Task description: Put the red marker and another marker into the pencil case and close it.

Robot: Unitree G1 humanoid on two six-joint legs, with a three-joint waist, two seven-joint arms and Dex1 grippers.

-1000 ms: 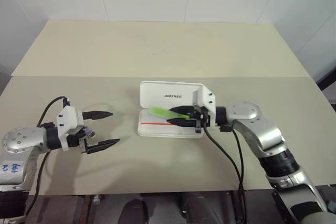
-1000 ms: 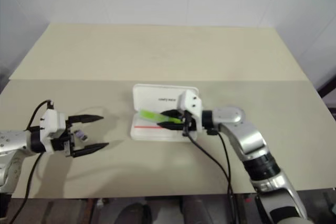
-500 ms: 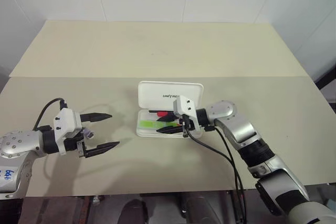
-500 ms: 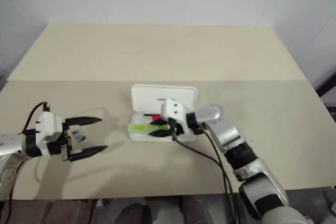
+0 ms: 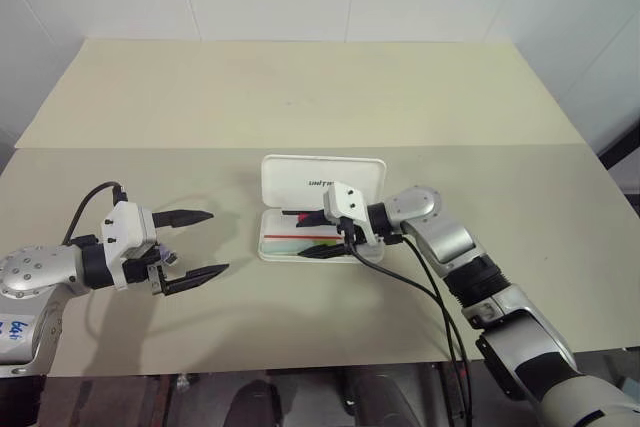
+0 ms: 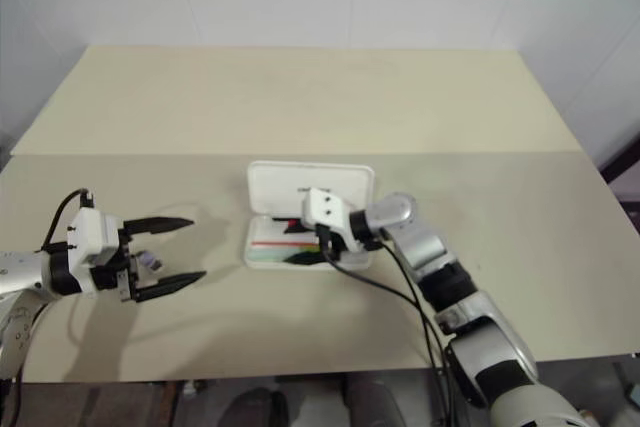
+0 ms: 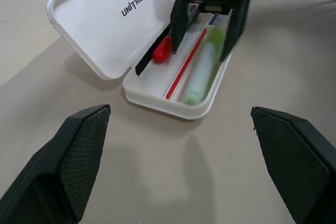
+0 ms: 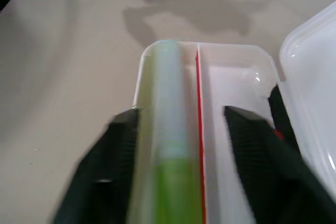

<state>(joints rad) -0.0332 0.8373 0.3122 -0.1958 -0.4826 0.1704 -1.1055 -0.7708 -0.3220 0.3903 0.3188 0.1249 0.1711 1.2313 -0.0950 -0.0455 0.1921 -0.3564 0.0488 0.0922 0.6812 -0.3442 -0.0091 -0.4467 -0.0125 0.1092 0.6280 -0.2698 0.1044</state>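
Note:
The white pencil case [image 5: 300, 175] lies open at the table's middle, its UNITREE lid raised at the back. In its tray lie the lime-green marker [image 7: 202, 72], a thin red stick [image 7: 186, 64] and the red marker, whose red cap [image 7: 163, 50] shows beside the lid. My right gripper [image 5: 312, 234] reaches into the tray from the right. Its fingers [image 8: 105, 171] stand open on either side of the green marker [image 8: 168, 129], apart from it. My left gripper [image 5: 215, 242] hovers open and empty to the left of the case.
A small grey object [image 5: 170, 255] lies on the table just under my left gripper. My right arm's black cable [image 5: 420, 287] trails toward the table's front edge. A seam [image 5: 500, 147] crosses the table behind the case.
My right gripper carried the green marker down into the tray, then opened and released it there. The left gripper has stayed still.

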